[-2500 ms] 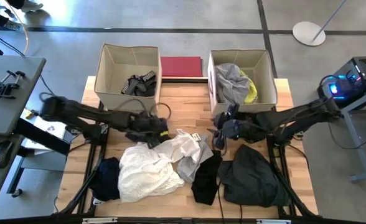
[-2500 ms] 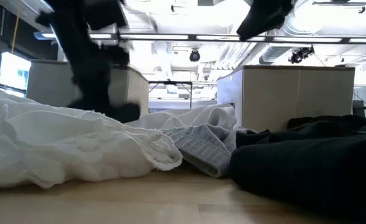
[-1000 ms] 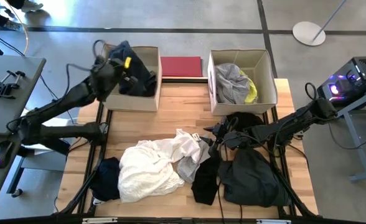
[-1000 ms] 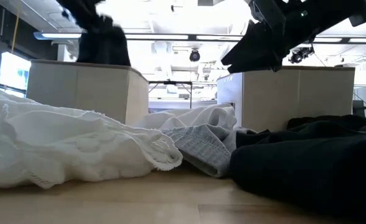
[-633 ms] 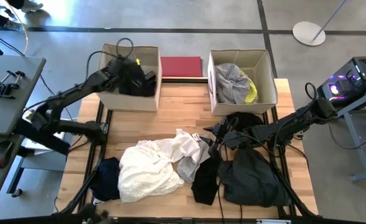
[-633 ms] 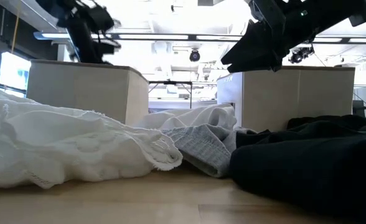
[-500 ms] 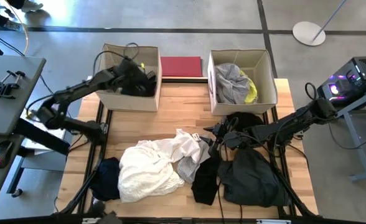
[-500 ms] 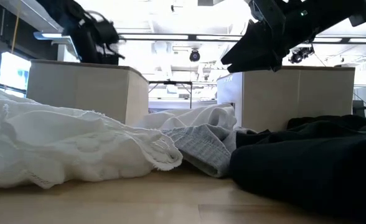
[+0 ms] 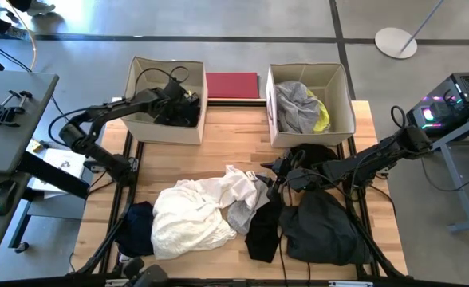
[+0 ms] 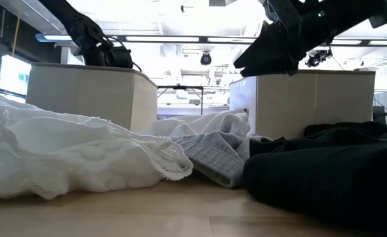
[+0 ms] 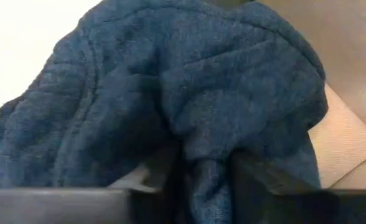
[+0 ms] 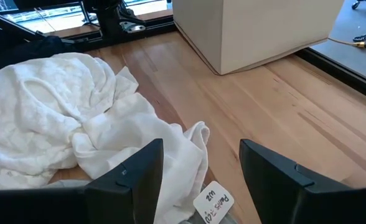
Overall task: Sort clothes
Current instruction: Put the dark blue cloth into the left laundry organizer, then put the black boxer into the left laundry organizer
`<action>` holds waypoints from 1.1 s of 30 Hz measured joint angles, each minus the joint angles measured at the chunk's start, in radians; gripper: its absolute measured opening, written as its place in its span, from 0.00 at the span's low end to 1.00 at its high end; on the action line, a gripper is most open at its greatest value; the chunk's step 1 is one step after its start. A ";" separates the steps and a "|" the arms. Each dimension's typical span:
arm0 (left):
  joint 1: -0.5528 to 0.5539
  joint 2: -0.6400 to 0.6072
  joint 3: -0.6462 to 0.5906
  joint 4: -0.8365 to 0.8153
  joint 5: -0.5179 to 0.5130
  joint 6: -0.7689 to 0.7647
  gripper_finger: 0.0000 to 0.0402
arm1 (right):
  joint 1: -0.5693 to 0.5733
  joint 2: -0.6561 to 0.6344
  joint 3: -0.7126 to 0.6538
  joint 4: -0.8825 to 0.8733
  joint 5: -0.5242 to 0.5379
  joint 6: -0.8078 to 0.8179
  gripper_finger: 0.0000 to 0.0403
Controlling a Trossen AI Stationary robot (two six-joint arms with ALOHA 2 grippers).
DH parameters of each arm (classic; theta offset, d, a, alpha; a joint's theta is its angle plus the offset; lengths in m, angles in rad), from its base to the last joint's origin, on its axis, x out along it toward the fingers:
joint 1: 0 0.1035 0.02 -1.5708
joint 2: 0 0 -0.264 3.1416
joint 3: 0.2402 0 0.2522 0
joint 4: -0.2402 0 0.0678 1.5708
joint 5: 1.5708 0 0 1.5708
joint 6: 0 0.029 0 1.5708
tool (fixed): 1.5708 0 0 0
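We see our left end effector (image 9: pixel 173 94) inside the left box (image 9: pixel 139 119), its grip on the navy garment (image 11: pixel 189 106) unclear, our right end effector (image 9: pixel 278 177) open over the pile (image 9: pixel 210 211) still covering the desk (image 9: pixel 226 135).

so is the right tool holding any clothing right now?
No. In the right wrist view the right tool is open and empty above the white garment.

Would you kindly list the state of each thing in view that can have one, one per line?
Left gripper: inside the left box, over a dark navy garment.
Right gripper: open, empty, above the white garment.
Left box: upright, holding dark clothes.
Right box: upright, holding grey and yellow clothes.
Black garment: crumpled on the table.
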 joint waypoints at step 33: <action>-0.745 -0.440 -0.062 0.488 -0.065 -0.085 0.42 | -0.006 -0.077 0.352 -1.221 -0.289 0.618 0.50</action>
